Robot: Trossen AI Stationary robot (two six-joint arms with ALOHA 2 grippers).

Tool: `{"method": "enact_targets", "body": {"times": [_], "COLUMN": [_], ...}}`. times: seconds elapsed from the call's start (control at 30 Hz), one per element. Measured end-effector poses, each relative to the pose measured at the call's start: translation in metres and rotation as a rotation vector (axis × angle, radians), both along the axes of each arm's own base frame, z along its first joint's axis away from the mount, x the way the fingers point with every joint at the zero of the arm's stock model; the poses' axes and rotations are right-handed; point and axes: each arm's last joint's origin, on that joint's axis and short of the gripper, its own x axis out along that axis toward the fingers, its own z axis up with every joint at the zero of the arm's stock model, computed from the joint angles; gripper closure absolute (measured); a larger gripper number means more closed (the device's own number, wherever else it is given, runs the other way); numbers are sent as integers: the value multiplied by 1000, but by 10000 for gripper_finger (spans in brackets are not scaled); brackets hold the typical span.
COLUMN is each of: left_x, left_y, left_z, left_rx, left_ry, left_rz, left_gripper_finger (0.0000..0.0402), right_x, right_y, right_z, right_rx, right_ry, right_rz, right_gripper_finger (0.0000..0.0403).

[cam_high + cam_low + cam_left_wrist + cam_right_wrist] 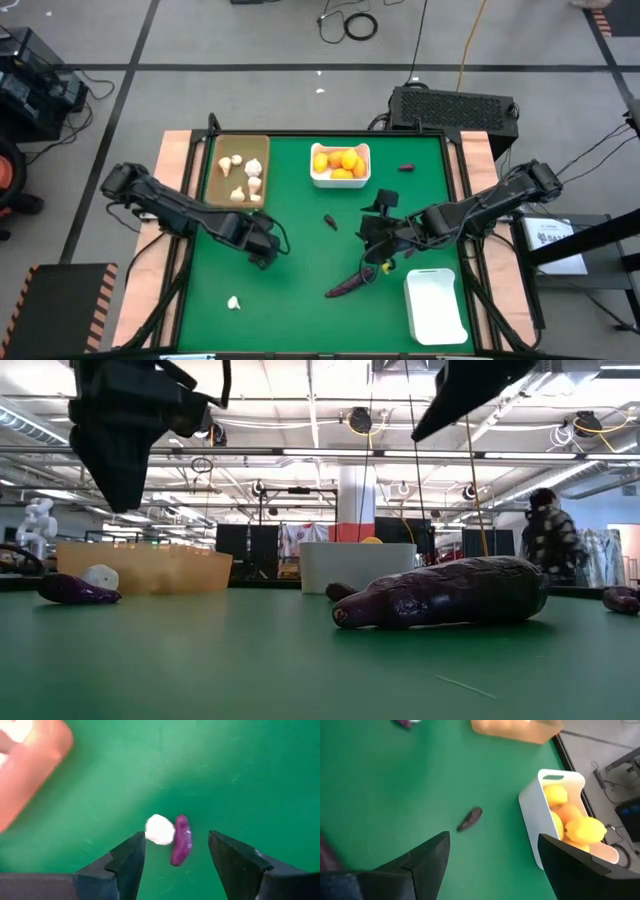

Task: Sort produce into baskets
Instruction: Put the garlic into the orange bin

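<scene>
**Both claws open above the green desk, produce still scattered**

The left claw (262, 245) hangs over the desk (300, 250) with its jaws spread and nothing between them. In its wrist view a white garlic bulb (160, 829) and a small purple piece (180, 840) lie touching each other on the felt, ahead of the gap between the fingers.

The right claw (375, 238) is also spread wide and holds nothing. The long eggplant (352, 283) lies on the desk just beside it, toward the near edge. A tiny dark piece (330, 222) lies apart on the felt between the two claws.

The tan tray (241, 170) holds several garlic bulbs; the white bin (340, 165) beside it holds the orange-yellow fruits (338, 162). A second white bin (435, 305) stands near the eggplant.
</scene>
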Motion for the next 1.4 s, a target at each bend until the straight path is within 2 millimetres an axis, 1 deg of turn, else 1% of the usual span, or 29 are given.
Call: {"method": "enact_targets", "body": {"times": [0.17, 0.33, 0.53, 0.63, 0.77, 0.93, 1.03, 1.23, 1.4], "left_x": [-1, 3, 9, 10, 6, 0, 0, -5, -5], "left_y": [0, -1, -2, -3, -2, -1, 0, 6, 7], "left_z": [-8, -16, -30, -33, -41, -58, -64, -74, -82], "left_rx": [41, 53, 75, 73, 57, 11, -4, 17, -5], "left_ry": [77, 105, 161, 180, 196, 212, 183, 199, 165], "left_rz": [-4, -37, -65, -97, -103, -131, -130, -116, -128], "left_gripper_finger": [178, 178, 178, 178, 178, 178, 178, 178, 178], "right_x": [1, 2, 2, 2, 1, 1, 0, -2, -2], "right_y": [2, 3, 3, 3, 3, 3, 2, 1, 2], "right_z": [0, 0, 0, 0, 0, 0, -6, -18, -19], "right_rx": [49, 109, 139, 150, 167, 180, 181, 175, 192], "right_ry": [-9, -19, -32, -38, -46, -53, -44, -22, -18], "right_rz": [16, 6, -24, -37, -53, -68, -73, -80, -70], "right_gripper_finger": [110, 110, 110, 110, 110, 110, 110, 110, 110]}}
